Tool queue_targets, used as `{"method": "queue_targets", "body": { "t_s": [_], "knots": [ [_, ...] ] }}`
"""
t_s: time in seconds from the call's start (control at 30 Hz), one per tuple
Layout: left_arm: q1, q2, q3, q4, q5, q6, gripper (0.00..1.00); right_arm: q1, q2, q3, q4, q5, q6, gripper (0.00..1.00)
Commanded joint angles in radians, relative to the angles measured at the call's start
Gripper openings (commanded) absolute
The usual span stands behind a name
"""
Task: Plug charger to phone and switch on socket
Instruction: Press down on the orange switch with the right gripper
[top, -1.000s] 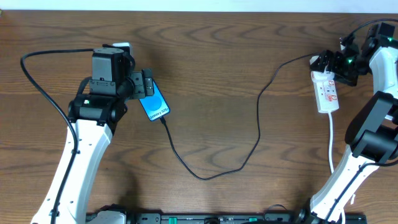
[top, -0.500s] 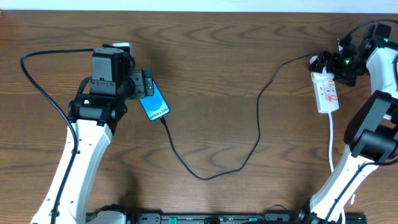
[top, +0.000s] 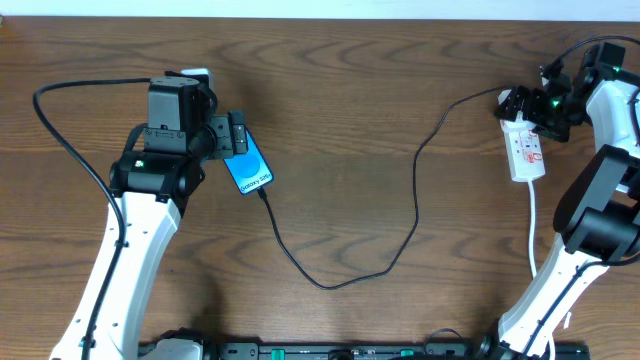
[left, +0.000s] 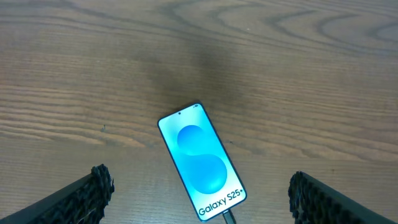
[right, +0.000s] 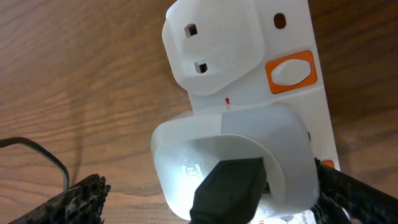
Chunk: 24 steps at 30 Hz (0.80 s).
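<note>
Right gripper (right: 211, 190) is over the narrow white power strip (top: 528, 155), table's right; fingers wide, straddling its white adapter (right: 233, 155). Orange switch (right: 291, 70) probably unpressed. Left gripper (left: 202, 190) wide over the blue-screened phone (left: 200, 160); thin black cable (top: 327, 286) is plugged in.

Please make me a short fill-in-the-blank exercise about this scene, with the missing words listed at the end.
1. The phone lies on the table with its screen facing ___.
2. The right gripper is at the socket, while the left gripper hangs over the ___.
3. The charger is ___ into the phone's lower end.
4. The switch beside the socket's free outlet is coloured ___.
Missing words: up; phone; plugged; orange.
</note>
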Motion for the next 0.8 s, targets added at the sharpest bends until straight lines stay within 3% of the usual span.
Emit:
{"method": "queue_targets", "body": {
  "t_s": [0.0, 0.77],
  "knots": [
    [0.005, 0.007, 0.010, -0.003, -0.013, 0.013, 0.92, 0.020, 0.002, -0.032, -0.015, -0.086, 0.020, 0.99],
    [0.005, 0.007, 0.010, -0.003, -0.013, 0.013, 0.92, 0.055, 0.002, -0.076, 0.008, -0.112, 0.031, 0.99]
  ]
}}
